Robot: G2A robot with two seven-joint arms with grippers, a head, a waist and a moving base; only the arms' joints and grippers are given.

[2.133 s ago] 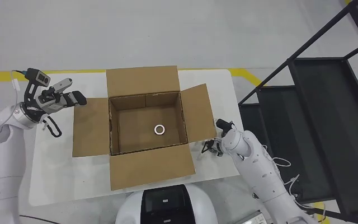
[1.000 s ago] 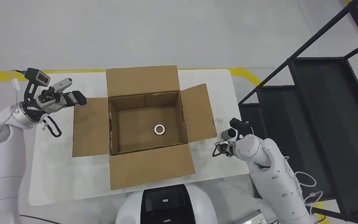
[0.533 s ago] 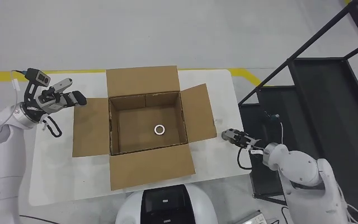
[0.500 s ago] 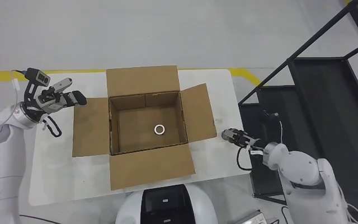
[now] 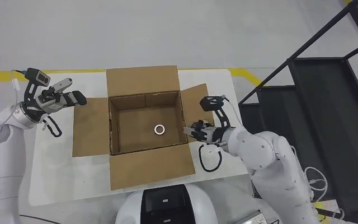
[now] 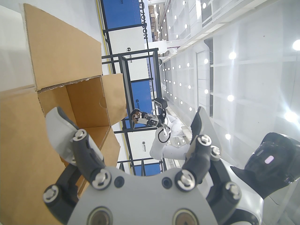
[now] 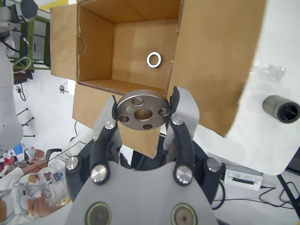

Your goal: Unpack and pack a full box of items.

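Gripping one metal disc [image 7: 143, 112] by its rim between the clenched fingers of the right gripper [image 5: 194, 130], poised over the right wall of the box [image 5: 146, 101], apparently for lowering inside beside the single ring [image 5: 160, 129] on its floor. Holding the left gripper [image 5: 71, 92], fingers spread and empty, beyond the left flap, probably to leave the opening free. Counted: one box, four flaps folded out; one ring; one disc; one dark cylinder [image 7: 280, 112] lying on the surface [image 5: 61, 173] past the right flap.
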